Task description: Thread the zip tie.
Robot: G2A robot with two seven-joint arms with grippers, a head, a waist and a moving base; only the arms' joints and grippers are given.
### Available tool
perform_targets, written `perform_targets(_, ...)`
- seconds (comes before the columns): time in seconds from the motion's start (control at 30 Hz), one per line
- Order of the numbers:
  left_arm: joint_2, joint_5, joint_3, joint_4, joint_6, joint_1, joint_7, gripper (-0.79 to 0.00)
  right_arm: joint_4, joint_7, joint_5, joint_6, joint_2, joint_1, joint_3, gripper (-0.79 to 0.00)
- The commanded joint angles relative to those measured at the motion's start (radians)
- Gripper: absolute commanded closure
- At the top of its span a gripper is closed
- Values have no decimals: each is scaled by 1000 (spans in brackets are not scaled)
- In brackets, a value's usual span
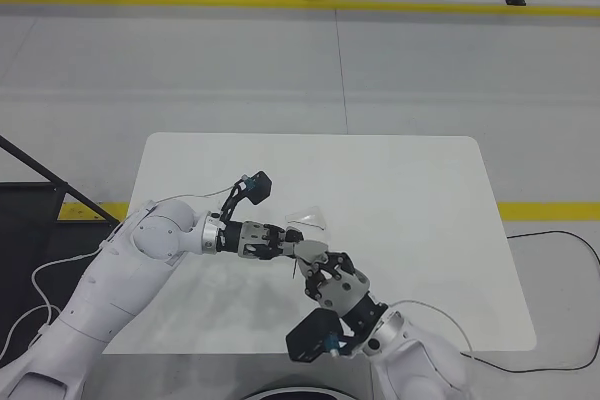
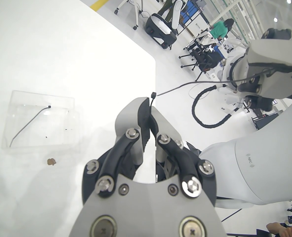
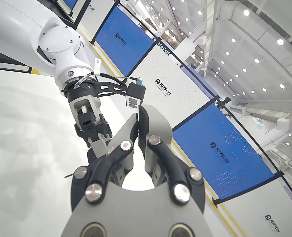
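Note:
My left gripper [image 2: 149, 110] is shut on a black zip tie just below its square head [image 2: 153, 94]. From the head a thin strap [image 2: 197, 82] runs sideways to my right gripper [image 2: 245, 83], which is shut on its far part. In the top view the two grippers, left [image 1: 292, 243] and right [image 1: 313, 258], almost touch above the table's near middle. The right wrist view has the right gripper [image 3: 139, 118] with its fingers pressed together, the left gripper [image 3: 96, 136] close behind it, and a short black tail end [image 3: 68, 175] sticking out. Whether the tail passes through the head I cannot tell.
A clear plastic tray [image 2: 42, 95] lies on the white table [image 1: 410, 190] just beyond the grippers, also seen as tray [image 1: 308, 217], holding a second black zip tie [image 2: 27, 125]. A small brown scrap [image 2: 51, 161] lies beside it.

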Motion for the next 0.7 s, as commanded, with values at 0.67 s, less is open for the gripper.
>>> perform_targets(0.67,0,0,0,0,0,0,0,0,11,3,17,8,3,10,2,0)
